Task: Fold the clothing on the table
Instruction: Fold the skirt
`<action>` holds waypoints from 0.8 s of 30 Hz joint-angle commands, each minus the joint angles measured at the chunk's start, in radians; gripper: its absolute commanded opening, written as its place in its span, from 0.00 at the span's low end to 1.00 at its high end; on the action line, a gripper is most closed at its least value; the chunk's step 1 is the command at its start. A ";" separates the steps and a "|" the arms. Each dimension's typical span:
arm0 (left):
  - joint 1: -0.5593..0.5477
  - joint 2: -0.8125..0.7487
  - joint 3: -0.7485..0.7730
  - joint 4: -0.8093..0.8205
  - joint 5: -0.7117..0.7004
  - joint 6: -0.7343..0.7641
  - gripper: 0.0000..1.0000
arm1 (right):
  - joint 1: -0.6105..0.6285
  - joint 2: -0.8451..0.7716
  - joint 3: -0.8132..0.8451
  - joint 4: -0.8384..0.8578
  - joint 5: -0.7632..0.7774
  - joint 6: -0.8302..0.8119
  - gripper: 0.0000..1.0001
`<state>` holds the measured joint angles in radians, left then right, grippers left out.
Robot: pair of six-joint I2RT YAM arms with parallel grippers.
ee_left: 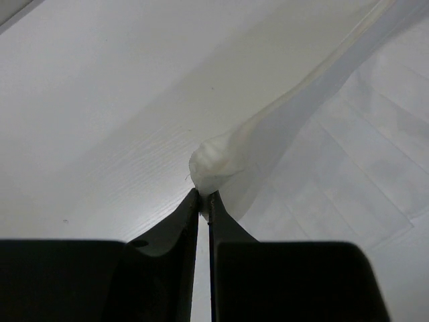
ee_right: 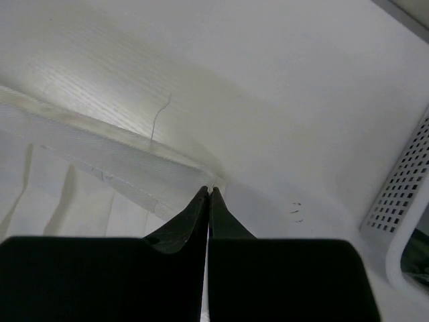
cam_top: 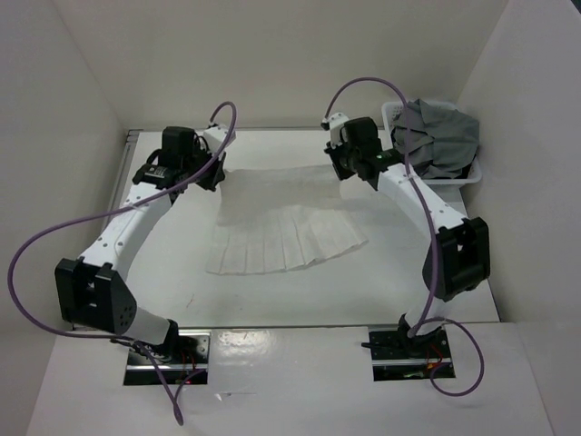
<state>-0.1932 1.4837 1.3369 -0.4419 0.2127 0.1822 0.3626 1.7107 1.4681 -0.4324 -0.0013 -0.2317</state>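
Fold under way: the left tool [ee_left: 203, 196] and right tool [ee_right: 208, 191] each pinch a far waistband corner of the white skirt [cam_top: 283, 227], stretched side to side, hem fanned toward the near edge of the bench [cam_top: 182, 286].

Site is being read as a robot lab test cell. White table [cam_top: 272, 300] is being boxed in on three sides by plain white panels [cam_top: 272, 54]. Left arm [cam_top: 127, 232] and right arm [cam_top: 427, 204] are being carried on bolted metal plates [cam_top: 136, 368]. Purple cables [cam_top: 368, 80] are being left looped in the open.
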 commanded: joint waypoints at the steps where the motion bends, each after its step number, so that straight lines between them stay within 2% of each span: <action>1: 0.021 -0.095 -0.038 -0.063 0.004 0.126 0.00 | -0.014 -0.146 -0.020 -0.060 0.018 -0.106 0.00; 6: 0.021 -0.167 -0.090 -0.191 0.045 0.252 0.00 | -0.014 -0.209 -0.043 -0.204 -0.080 -0.202 0.00; 11: 0.003 -0.177 -0.137 -0.317 0.019 0.397 0.00 | 0.027 -0.243 -0.046 -0.362 -0.129 -0.323 0.00; 18: -0.032 -0.213 -0.194 -0.431 0.023 0.488 0.03 | 0.058 -0.231 -0.121 -0.488 -0.077 -0.411 0.00; 24: -0.075 -0.246 -0.176 -0.532 0.077 0.540 0.03 | 0.070 -0.230 -0.121 -0.626 -0.141 -0.498 0.00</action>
<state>-0.2749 1.2671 1.1412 -0.8246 0.3359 0.6353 0.4435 1.5005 1.3479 -0.8940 -0.2226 -0.6319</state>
